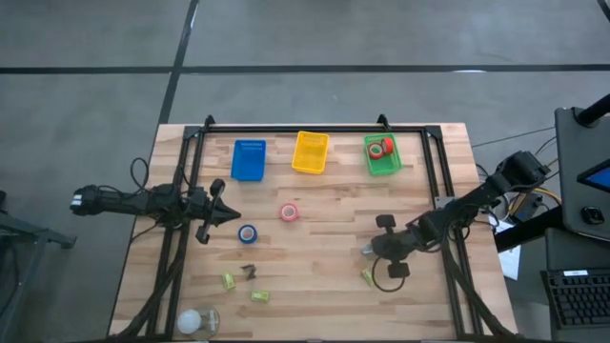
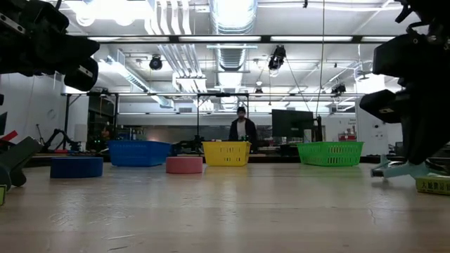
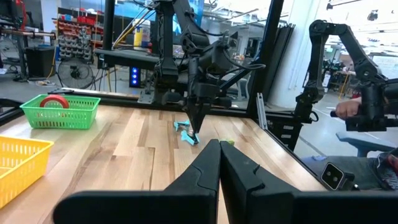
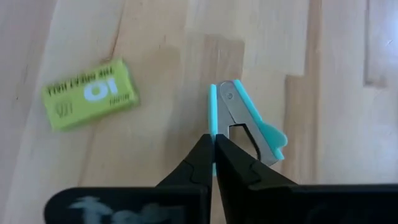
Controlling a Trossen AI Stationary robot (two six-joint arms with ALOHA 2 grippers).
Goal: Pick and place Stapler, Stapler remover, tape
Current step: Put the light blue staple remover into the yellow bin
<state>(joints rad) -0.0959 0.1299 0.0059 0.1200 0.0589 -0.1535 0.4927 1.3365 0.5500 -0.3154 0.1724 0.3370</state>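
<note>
A teal staple remover with metal jaws lies near the table's right side, also seen in the high view and the low view. My right gripper comes down on it, shut on its edge. My left gripper hovers shut at the table's left, just left of a blue tape roll lying flat. A pink tape roll lies flat mid-table. Red tape rolls sit in the green basket. A black staple remover lies near the front. My right gripper pinches the teal staple remover by its thin teal side plate, between the two fingertips. The fingers come from above, pointing down. The remover sits low at the table top; whether it is lifted clear I cannot tell.
A blue basket and a yellow basket stand beside the green one along the far edge. Small yellow-green boxes lie near my right gripper and at the front left. A clear round object sits at the front-left corner.
</note>
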